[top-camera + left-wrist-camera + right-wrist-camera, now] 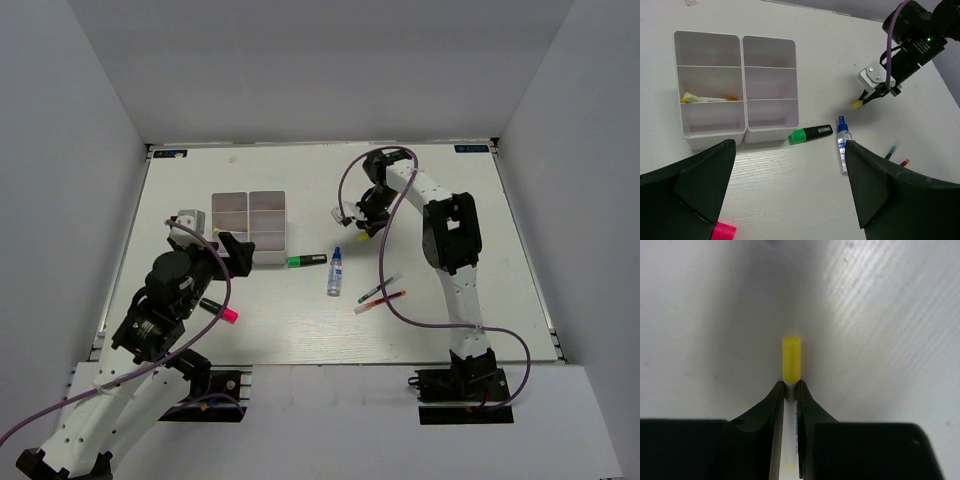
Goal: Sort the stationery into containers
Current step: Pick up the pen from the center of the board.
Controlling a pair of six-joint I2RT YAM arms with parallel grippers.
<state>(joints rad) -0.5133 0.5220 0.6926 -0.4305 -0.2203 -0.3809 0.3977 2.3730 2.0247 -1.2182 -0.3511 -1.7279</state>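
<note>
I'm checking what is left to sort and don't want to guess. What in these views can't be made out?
- Pink-capped marker: left wrist view, only the cap shows at the bottom edge.
- Yellow-ended pen: right wrist view, the right fingers hide most of its barrel.
- Two thin pens: left wrist view, a left finger covers their lower ends.
- Tray: top view, contents too small to tell.

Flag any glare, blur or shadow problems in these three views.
Top external: even soft light, sharp. Left wrist: tray sharp, left fingers dark, slightly soft along the bottom. Right wrist: streaky glare on the table upper right, yellow-capped pen crisp between the right fingers.
</note>
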